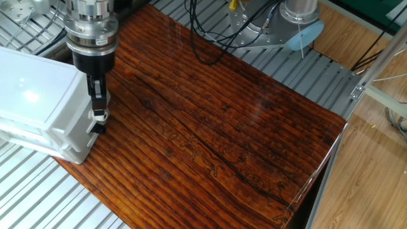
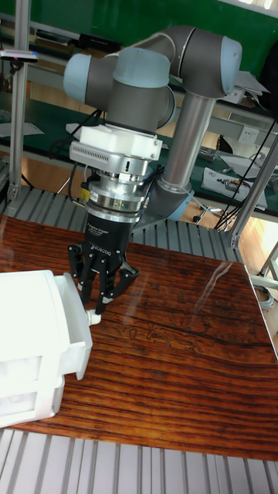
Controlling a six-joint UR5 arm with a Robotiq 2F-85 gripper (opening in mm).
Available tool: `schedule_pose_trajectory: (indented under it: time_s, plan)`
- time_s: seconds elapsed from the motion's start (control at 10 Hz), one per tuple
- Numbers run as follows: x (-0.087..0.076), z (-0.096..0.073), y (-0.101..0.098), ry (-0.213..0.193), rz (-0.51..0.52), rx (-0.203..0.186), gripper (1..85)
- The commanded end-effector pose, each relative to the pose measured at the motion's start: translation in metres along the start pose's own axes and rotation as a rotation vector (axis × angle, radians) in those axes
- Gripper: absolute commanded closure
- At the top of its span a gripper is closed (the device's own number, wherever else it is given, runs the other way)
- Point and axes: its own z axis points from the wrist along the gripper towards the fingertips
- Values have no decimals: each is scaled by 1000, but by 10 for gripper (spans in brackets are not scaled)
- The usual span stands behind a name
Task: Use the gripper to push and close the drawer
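The white drawer (image 1: 81, 121) sits in the white cabinet (image 1: 32, 102) at the table's left edge, with its flat front facing right. In the tall fixed view the drawer (image 2: 73, 332) stands out a little from the cabinet (image 2: 23, 340). A small white knob (image 1: 100, 116) and a black knob (image 1: 96, 128) stick out of the front. My gripper (image 1: 97, 109) hangs straight down from the ribbed silver wrist (image 1: 93, 28), its black fingers close together against the drawer front, just above the white knob (image 2: 93, 316). The gripper (image 2: 96, 302) holds nothing.
The dark wooden tabletop (image 1: 216, 127) stretches to the right of the cabinet. Black cables (image 1: 210, 38) and the grey-blue robot base (image 1: 299, 13) are at the back. Ribbed metal flooring (image 1: 38, 191) borders the table's left and front edges.
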Motion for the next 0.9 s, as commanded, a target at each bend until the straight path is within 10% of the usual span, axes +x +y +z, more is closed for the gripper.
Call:
schedule_pose_trajectory:
  time_s: [0.0, 0.8]
  plan:
    - [-4, 2, -6, -19, -18, -6, 490]
    - [0, 3, -6, -4, -19, -3, 527]
